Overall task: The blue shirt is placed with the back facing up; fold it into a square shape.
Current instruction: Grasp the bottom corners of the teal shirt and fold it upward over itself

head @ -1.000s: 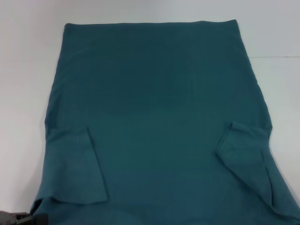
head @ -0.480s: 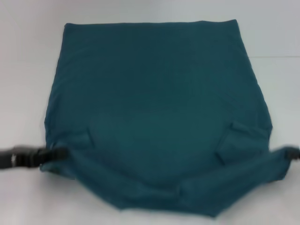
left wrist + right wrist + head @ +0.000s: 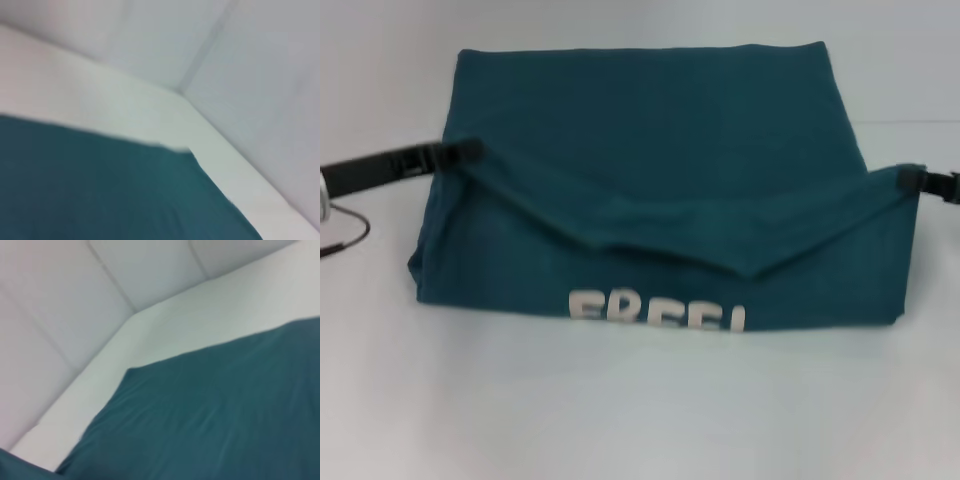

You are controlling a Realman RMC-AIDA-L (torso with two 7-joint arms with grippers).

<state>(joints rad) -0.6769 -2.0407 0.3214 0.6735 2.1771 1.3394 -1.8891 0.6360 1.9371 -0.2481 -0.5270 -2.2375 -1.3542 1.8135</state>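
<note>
Left pincer [image 3: 468,150] and right pincer [image 3: 903,179] each clamp a corner of the blue shirt [image 3: 650,120], its near edge lifted, folded back over itself on the white surface [image 3: 640,410], white lettering [image 3: 658,312] showing.

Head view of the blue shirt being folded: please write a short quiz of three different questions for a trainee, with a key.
1. True or false: the left gripper and the right gripper each hold a corner of the blue shirt.
2. What shows on the shirt's near edge? A) white letters B) a red stripe C) a pocket
3. Fill in: the lifted fold sags lowest at its ____.

Key: 1 true; 2 A; 3 middle.
</note>
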